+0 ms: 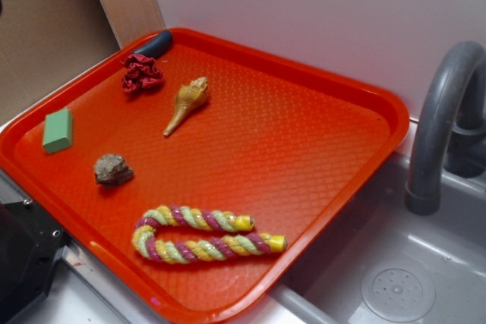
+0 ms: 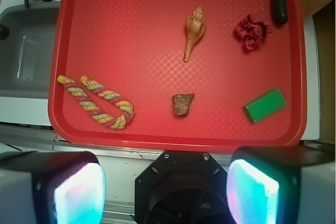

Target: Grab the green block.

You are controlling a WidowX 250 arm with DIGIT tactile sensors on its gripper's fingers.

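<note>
Lower right of wrist view: green block [image 2: 264,105] lying free on tray [image 2: 157,135], gripper [image 2: 167,182] spread wide, nothing held. Approach step; next probably shift right, drop over block.

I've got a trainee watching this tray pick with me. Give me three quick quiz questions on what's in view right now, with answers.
1. True or false: the gripper is already shut on the green block.
2. Which item lies closest to the green block? A) rope toy B) rock C) seashell
3. Fill in: the dark grey cylinder rests against the tray rim at a ____, beside the red scrunchie.

Key
1. False; the fingers are spread, hanging over the tray's near edge.
2. B
3. corner
</note>
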